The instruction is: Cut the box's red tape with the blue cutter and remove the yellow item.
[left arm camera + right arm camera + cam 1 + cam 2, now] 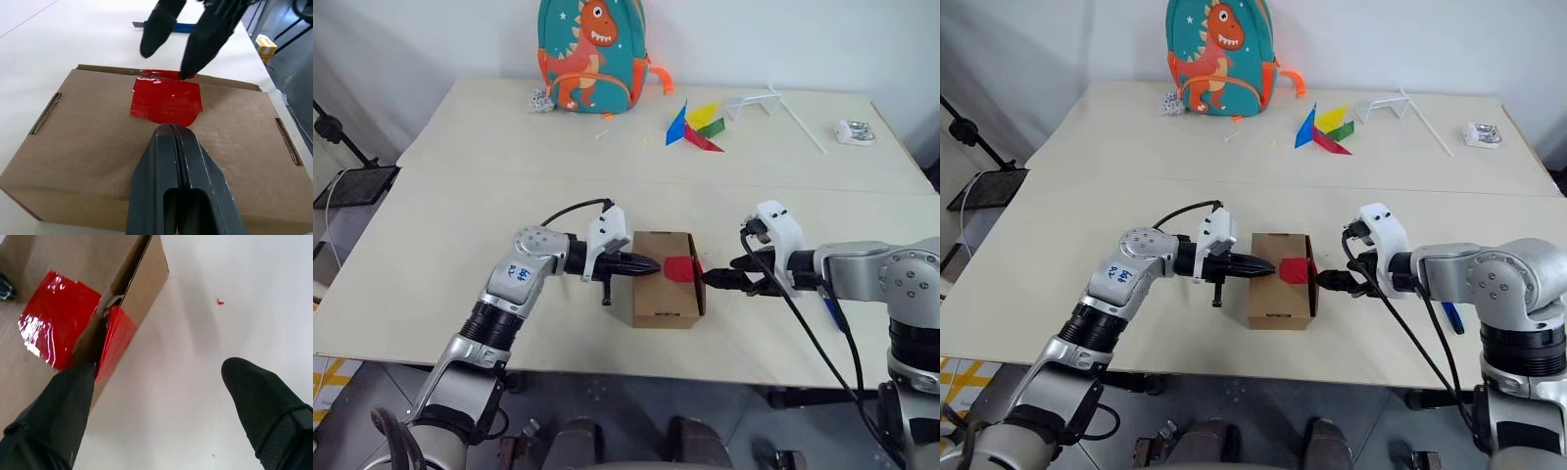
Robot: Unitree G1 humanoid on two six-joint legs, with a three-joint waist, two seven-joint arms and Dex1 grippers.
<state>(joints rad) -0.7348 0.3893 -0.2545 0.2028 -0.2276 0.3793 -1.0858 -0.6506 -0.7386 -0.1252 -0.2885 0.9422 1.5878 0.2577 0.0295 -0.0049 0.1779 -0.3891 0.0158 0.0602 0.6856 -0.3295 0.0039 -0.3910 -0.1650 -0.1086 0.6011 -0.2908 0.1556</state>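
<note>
The brown box point(661, 294) sits on the table's near half, with the red tape point(680, 267) folded over its top right edge. My left gripper point(651, 264) is shut with nothing in it, and its tip point(170, 129) lies over the lid at the tape's edge. My right gripper point(710, 279) is open at the box's right side. One finger point(63, 411) touches the tape where the lid edge gapes, and the other finger point(264, 401) hangs over bare table. The blue cutter point(1451, 316) lies on the table under my right arm. The yellow item is out of view.
A dinosaur backpack point(592, 54) stands at the far edge. A paper pinwheel point(700, 125), a white stick frame point(773, 106) and a small white object point(855, 131) lie at the back right. A black cable point(822, 352) hangs from my right wrist.
</note>
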